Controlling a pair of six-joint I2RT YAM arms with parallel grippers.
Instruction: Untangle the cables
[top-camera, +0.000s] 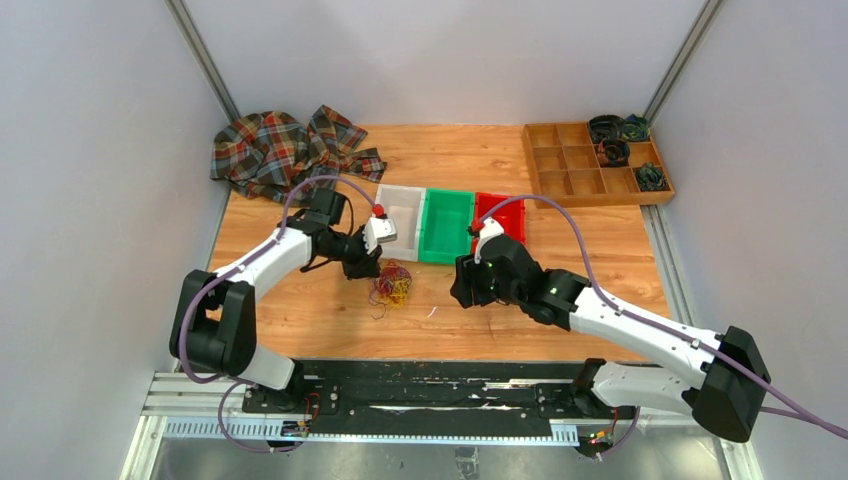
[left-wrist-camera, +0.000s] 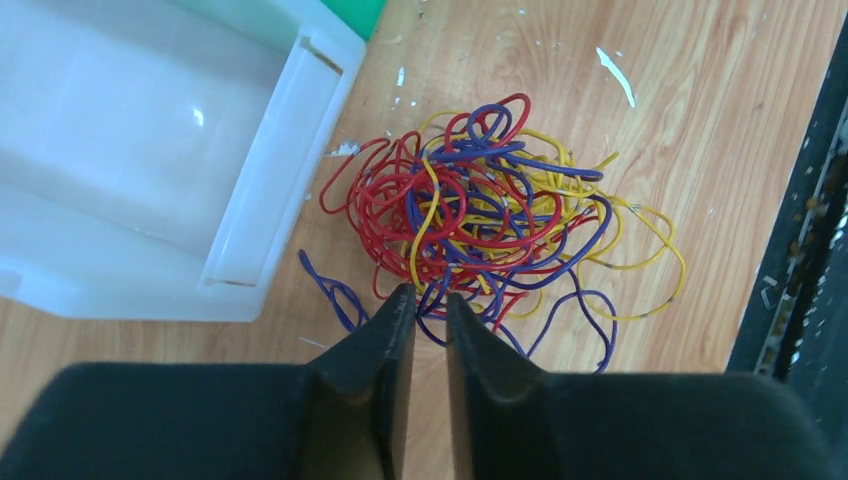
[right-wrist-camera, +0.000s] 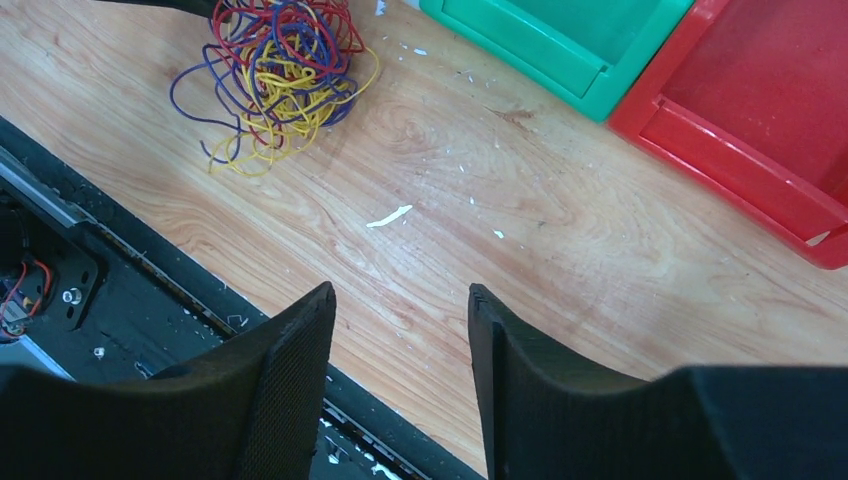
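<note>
Three-colour cables lie knotted beside the white bin. Left gripper, nearly clenched at the tangle's edge: I cannot tell if a strand is caught. Right gripper released, empty. I should pinch one outer loop.

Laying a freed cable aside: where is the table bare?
Bare wood lies between the cable tangle and the red bin, and at the far edge between the plaid cloth and the wooden organiser. Crowded where tangle, white bin and left pincer meet.

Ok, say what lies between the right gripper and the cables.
Bare table with white scraps separates right gripper from cables, seen in right wrist view.
</note>
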